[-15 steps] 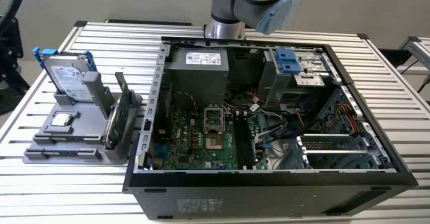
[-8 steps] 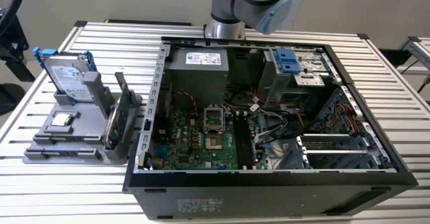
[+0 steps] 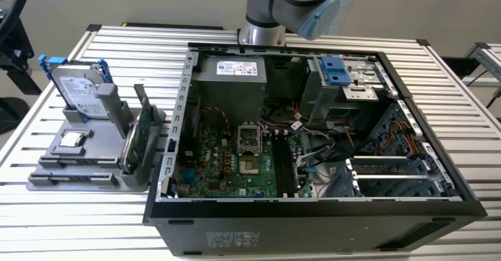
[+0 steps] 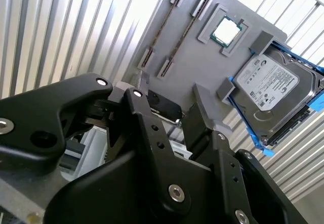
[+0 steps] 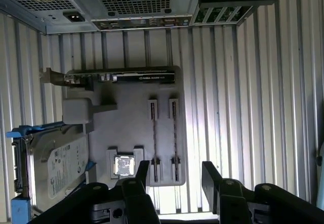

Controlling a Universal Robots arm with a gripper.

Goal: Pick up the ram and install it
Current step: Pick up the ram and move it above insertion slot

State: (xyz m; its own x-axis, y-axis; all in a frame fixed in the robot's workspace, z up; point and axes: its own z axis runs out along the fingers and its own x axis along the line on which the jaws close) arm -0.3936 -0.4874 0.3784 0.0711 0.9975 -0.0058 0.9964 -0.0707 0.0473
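The ram shows as two thin dark sticks, one (image 5: 153, 138) beside the other (image 5: 174, 138), standing on edge in slots of the grey holder (image 5: 131, 123). In the second wrist view the same sticks (image 4: 163, 24) run along the holder (image 4: 202, 67). My gripper (image 5: 175, 166) hangs open well above the holder, its black fingers (image 5: 143, 171) spread wider than the pair of sticks and holding nothing. The open gripper (image 4: 167, 97) also appears in the second wrist view. The motherboard's memory slots (image 3: 283, 167) lie in the open computer case (image 3: 313, 214).
On the holder (image 3: 78, 182) also sit a silver hard drive with blue rails (image 3: 78, 91), a processor chip (image 3: 73, 139) and a green expansion card (image 3: 133, 146). The case stands to the exterior view's right of it. My arm (image 3: 290, 3) rises behind the case. Ribbed metal tabletop (image 3: 70, 226) surrounds everything.
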